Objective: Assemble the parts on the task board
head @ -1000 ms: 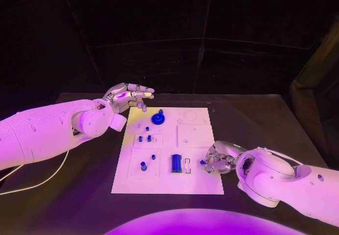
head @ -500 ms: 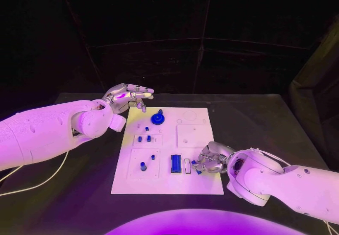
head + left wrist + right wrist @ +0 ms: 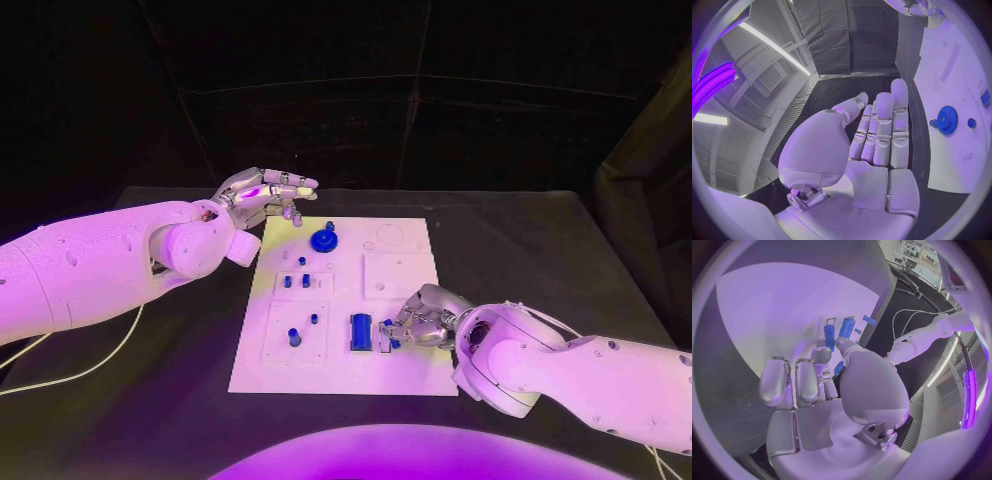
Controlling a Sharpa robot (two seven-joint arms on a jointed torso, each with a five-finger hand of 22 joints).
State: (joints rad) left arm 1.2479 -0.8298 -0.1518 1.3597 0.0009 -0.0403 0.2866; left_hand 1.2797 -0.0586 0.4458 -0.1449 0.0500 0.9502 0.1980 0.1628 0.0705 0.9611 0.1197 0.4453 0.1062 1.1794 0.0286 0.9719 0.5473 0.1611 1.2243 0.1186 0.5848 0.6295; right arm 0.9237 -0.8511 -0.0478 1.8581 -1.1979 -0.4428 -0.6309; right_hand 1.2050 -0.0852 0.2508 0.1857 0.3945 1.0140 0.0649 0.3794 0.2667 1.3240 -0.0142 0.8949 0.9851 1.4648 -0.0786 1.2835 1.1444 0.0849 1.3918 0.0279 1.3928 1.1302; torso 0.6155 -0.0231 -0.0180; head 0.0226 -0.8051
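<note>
The right hand (image 3: 421, 322), fingers pinching a small blue piece (image 3: 391, 343), should lower it squarely into the board (image 3: 404, 375) slot (left hand (image 3: 267, 193) idle, fingers loosely together).

right robot hand (image 3: 414, 322) shifted inward over task board (image 3: 404, 375), small blue part (image 3: 392, 343) pinched

No readable text, label or number anywhere.

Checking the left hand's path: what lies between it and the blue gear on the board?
In the head view, only bare white task board separates the left hand from the blue gear.
</note>
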